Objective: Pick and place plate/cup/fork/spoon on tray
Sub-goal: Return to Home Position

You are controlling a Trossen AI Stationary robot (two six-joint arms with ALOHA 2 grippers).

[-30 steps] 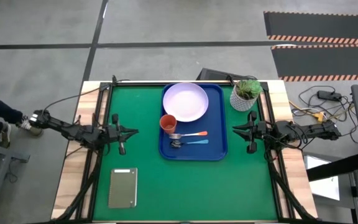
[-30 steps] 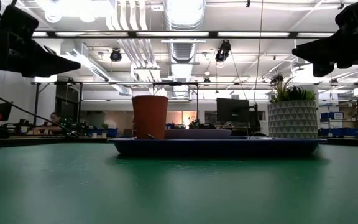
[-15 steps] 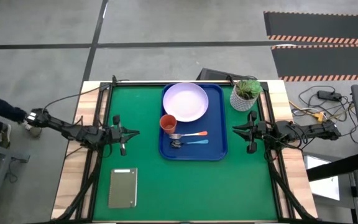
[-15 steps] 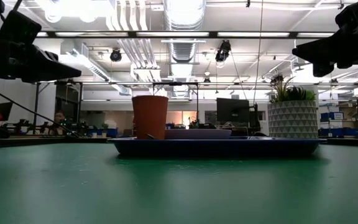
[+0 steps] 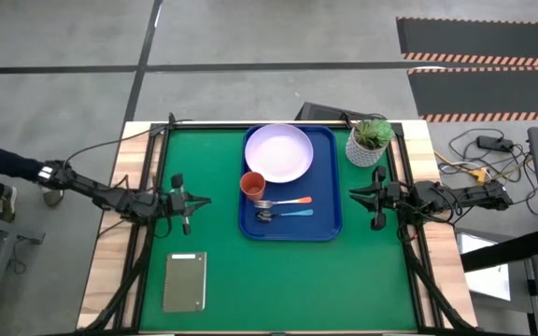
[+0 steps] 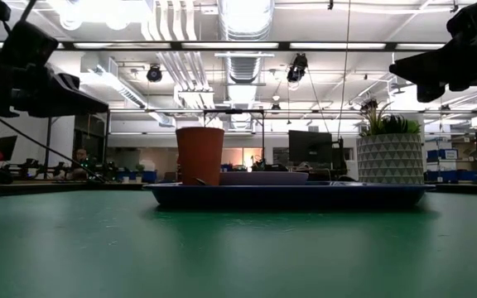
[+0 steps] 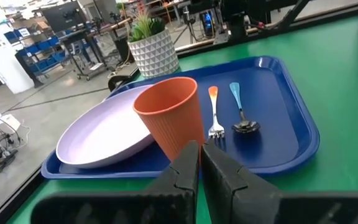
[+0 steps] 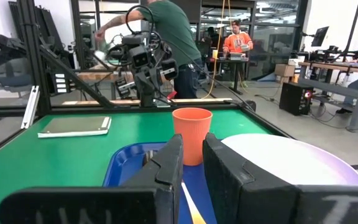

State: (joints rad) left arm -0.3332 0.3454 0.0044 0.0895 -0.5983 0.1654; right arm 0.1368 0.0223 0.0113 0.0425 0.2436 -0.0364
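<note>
Apparently all done: plate (image 5: 278, 153), cup (image 5: 252, 184), fork (image 5: 286, 202) and spoon (image 5: 284, 215) all lie on the tray (image 5: 329, 189). Risk, as I judge it: an arm sweeping inward could tip the cup. Left end effector (image 5: 188, 200) and right end effector (image 5: 364, 197) hover beside the tray, fingers nearly together, empty, touching nothing.

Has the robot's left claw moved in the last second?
Yes, a little. In the low view the left tool has sunk slightly toward the table. Its gap to the tray looks unchanged.
</note>
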